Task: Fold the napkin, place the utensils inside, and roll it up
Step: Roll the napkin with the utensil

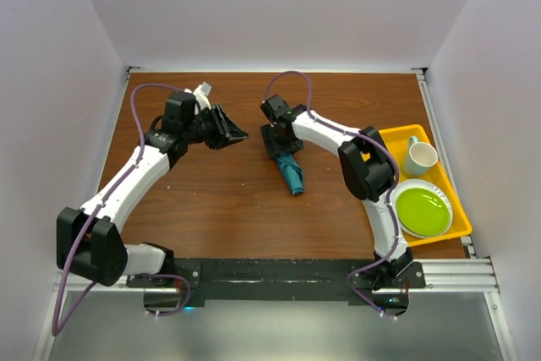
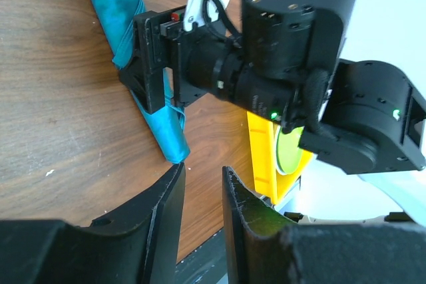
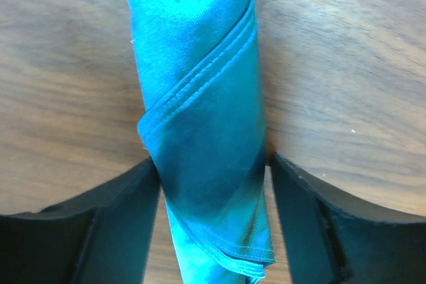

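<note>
The teal napkin (image 1: 292,174) lies on the table as a tight roll, near end pointing at the front edge. It also shows in the left wrist view (image 2: 118,11) and the right wrist view (image 3: 200,91). My right gripper (image 1: 280,144) is over the roll's middle. Its jaws (image 3: 214,164) are spread wide, one on each side of the roll, at or just off the cloth without squeezing it. My left gripper (image 1: 236,134) hangs above the table left of the roll, slightly open and empty (image 2: 202,174). The orange spoon is not visible.
A yellow tray (image 1: 397,134) at the right edge holds a green plate (image 1: 423,211) and a pale mug (image 1: 420,158). The tray (image 2: 261,157) and plate (image 2: 287,152) show in the left wrist view behind the right arm. White walls enclose the table.
</note>
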